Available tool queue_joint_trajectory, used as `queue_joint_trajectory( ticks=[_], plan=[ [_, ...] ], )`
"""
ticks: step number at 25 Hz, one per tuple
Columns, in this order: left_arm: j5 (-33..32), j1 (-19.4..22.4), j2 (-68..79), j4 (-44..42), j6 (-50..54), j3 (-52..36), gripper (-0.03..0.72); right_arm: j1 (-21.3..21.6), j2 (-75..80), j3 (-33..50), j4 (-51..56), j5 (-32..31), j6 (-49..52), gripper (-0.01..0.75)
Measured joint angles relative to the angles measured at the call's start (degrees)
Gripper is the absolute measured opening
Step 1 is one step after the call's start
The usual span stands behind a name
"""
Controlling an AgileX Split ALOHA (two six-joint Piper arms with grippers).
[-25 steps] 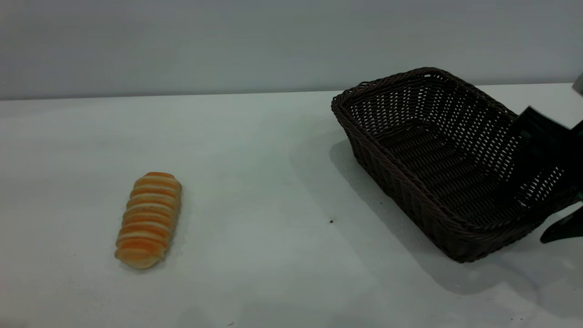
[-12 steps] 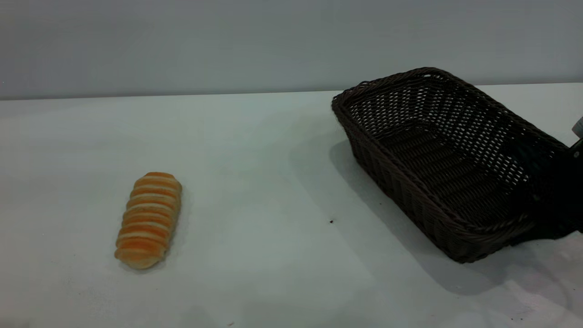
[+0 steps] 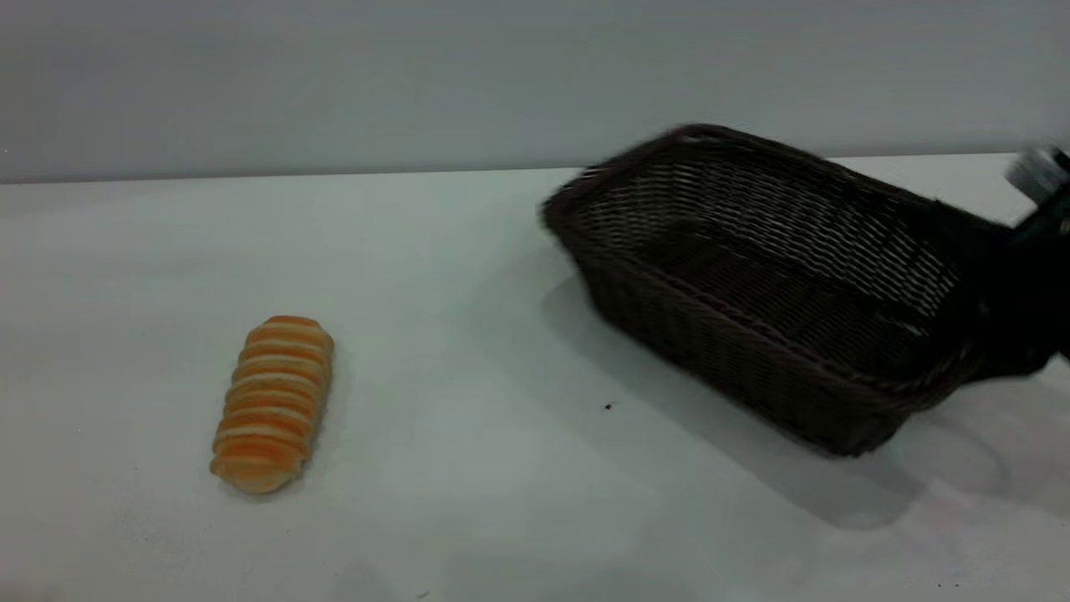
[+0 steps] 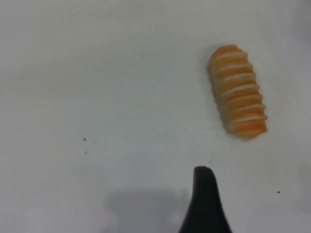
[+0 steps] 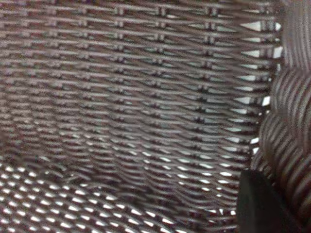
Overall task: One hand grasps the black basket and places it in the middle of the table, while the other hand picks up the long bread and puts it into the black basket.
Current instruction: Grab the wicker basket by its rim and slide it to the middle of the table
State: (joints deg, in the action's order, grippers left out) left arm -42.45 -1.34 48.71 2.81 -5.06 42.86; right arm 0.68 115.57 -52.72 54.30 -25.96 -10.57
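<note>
The black basket [image 3: 752, 276] is at the right of the white table [image 3: 468, 485], tilted, with its near side off the table. My right gripper [image 3: 995, 334] is shut on its right rim. The right wrist view is filled by the weave of the basket [image 5: 121, 107], with the braided rim [image 5: 291, 121] beside one dark finger [image 5: 262, 206]. The long bread [image 3: 274, 403], striped orange and cream, lies on the table at the left. In the left wrist view the bread [image 4: 238, 92] lies ahead of my left gripper [image 4: 240, 213], which is open and empty above the table; only one finger [image 4: 205, 204] shows.
A plain grey wall runs behind the table's far edge. A small dark speck [image 3: 608, 406] lies on the table between bread and basket. Bare table lies between the two.
The right gripper closed on the basket's right rim, then dragged the basket to the left, toward the middle. The bread has not moved.
</note>
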Motion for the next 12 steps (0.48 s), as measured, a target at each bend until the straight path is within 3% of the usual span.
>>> queue_joint_trajectory(
  ticks=[5,12],
  plan=[
    [0.00,0.00,0.00,0.00,0.05,0.00,0.591,-0.18,2.25,-11.74,-15.07,-14.88,-1.70,0.096],
    [0.52,0.00,0.85,0.80,0.05,0.00,0.591,-7.48,4.89,-19.49,-21.80,-17.54,-3.33,0.096]
  ],
)
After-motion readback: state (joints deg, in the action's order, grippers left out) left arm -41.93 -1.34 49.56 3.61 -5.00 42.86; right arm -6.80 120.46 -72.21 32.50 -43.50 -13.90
